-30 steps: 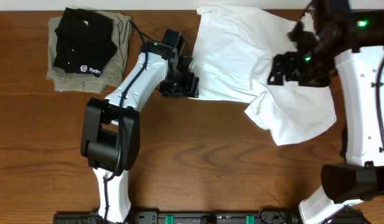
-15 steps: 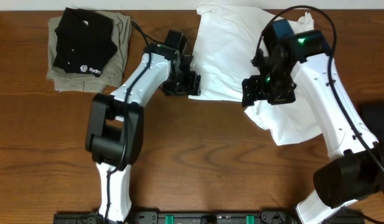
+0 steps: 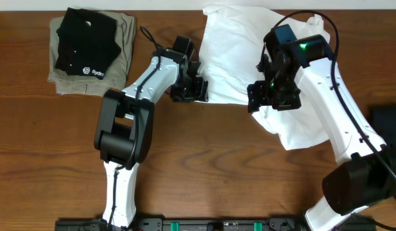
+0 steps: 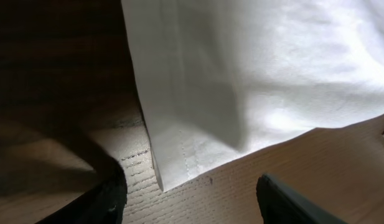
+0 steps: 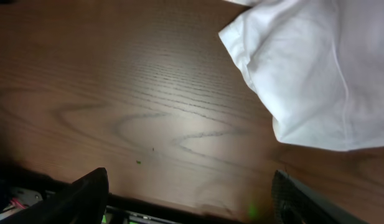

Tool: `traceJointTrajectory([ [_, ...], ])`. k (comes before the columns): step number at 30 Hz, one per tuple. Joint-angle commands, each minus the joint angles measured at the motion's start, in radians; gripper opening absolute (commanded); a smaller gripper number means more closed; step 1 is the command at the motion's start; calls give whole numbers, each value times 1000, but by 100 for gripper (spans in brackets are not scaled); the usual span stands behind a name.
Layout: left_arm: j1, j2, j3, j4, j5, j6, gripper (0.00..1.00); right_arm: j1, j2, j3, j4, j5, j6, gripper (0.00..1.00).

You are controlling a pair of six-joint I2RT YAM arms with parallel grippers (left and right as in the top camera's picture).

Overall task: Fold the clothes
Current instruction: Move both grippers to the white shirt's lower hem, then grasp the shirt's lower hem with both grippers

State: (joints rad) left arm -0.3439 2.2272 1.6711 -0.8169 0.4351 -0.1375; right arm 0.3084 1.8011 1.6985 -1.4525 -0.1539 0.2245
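Observation:
The white T-shirt [image 3: 236, 51] lies wrinkled on the wooden table at the back right, one part reaching down to the right [image 3: 307, 128]. My left gripper [image 3: 196, 90] is open at the shirt's lower left corner; the left wrist view shows that hemmed corner [image 4: 179, 168] just ahead of the open jaws [image 4: 192, 202], nothing between them. My right gripper [image 3: 267, 101] is open and empty above the shirt's lower edge; the right wrist view shows a folded white corner [image 5: 304, 74] above bare wood between the fingers [image 5: 192, 199].
A folded black shirt with a white logo [image 3: 85, 42] lies on a folded khaki-olive garment [image 3: 124, 58] at the back left. The table's front edge shows in the right wrist view [image 5: 179, 208]. A dark object [image 3: 387, 122] sits at the right edge.
My right arm swung left and down from the shirt's right side to its lower edge. My left gripper shifted slightly at the shirt's left corner.

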Motion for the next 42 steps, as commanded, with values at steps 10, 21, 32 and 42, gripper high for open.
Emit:
traceJointTrajectory([
  [10,-71,22,0,0,-179,-103,69,85,-16,-7,10,103,98,81],
  [21,-83,88,1,20,-212,-127,41,100,-15,-11,-7,132,105,80],
  [32,-83,159,1,45,-185,-127,6,123,-15,-63,112,158,89,76],
  [42,-83,160,1,49,-182,-130,6,123,14,-247,357,219,140,70],
])
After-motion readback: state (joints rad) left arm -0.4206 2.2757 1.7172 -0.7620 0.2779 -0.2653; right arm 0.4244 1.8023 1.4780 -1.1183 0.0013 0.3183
